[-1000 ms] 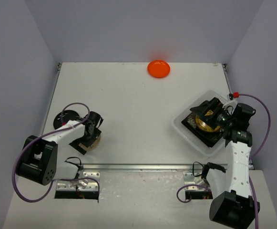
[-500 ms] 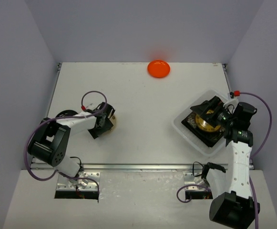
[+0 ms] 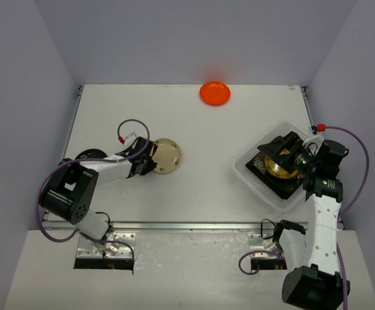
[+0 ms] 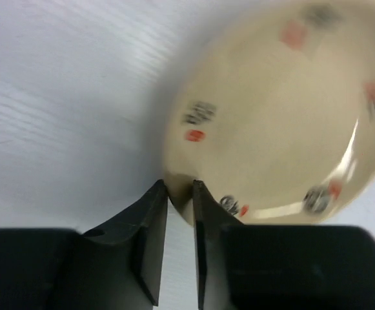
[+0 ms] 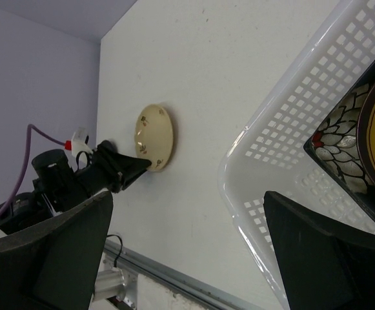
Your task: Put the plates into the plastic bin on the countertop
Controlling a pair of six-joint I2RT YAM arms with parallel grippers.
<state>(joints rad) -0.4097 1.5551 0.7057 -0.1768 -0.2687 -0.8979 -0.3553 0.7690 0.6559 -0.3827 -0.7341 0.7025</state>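
Cream round plate [image 3: 166, 155] is left of centre on the white desk [image 3: 206, 194], and the 2 fingers of the left tool [image 3: 147, 161] are clamped on its rim. The right tool [image 3: 284, 154] hangs over the plastic bin [image 3: 255, 182] at the desk's right side, fingers wide apart, holding nothing. Inside the bin, a round yellow-patterned plate [image 3: 279, 169] sits on square dark plates [image 5: 342, 139]. 1 orange plate [image 3: 214, 93] rests alone at the desk's far edge.
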